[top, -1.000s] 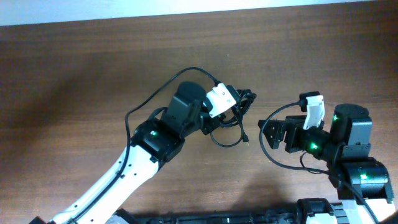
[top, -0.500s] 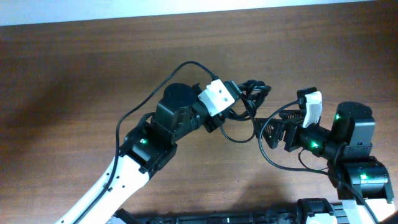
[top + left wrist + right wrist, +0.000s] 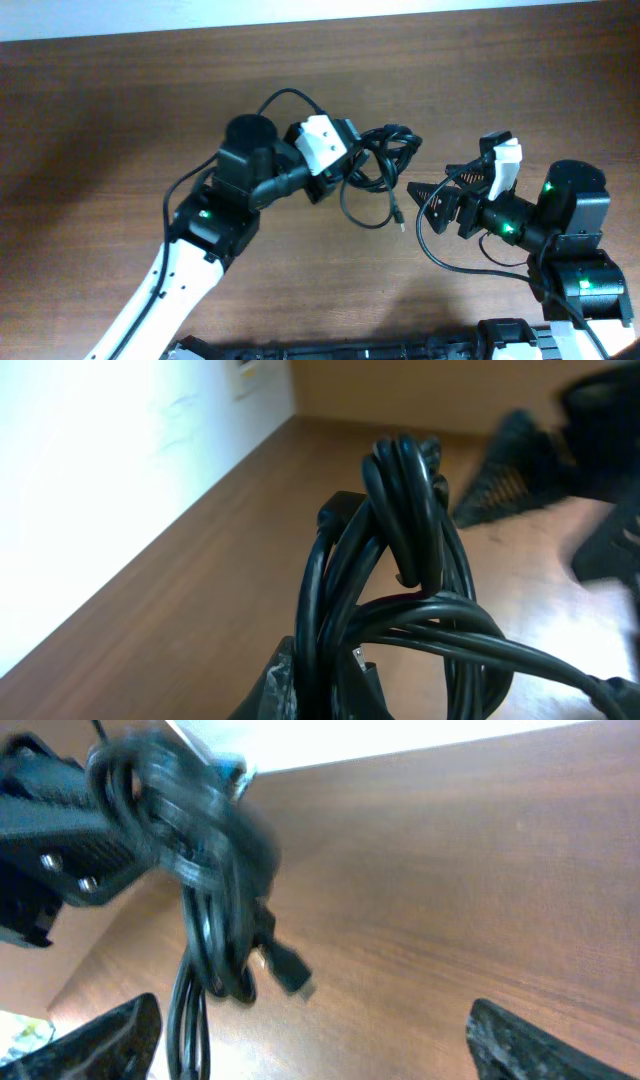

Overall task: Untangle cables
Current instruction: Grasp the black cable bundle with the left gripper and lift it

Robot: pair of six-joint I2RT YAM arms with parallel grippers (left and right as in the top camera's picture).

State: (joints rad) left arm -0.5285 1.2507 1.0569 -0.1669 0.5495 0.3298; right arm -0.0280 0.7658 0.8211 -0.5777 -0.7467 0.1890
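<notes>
While the left hand (image 3: 343, 165) at frame centre clamps a knotted bundle of thin black cables (image 3: 388, 150), the right hand (image 3: 424, 200) stands open at mid-right.

Black cables (image 3: 392, 140), brown wood-grain table (image 3: 100, 120)

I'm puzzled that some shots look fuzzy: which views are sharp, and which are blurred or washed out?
Overhead: sharp and evenly lit, the cables crisp. Left wrist: the cables are sharp, the background soft, the white wall washed out. Right wrist: the cables are smeared by blur, the table grain clearer, the top edge overexposed.
</notes>
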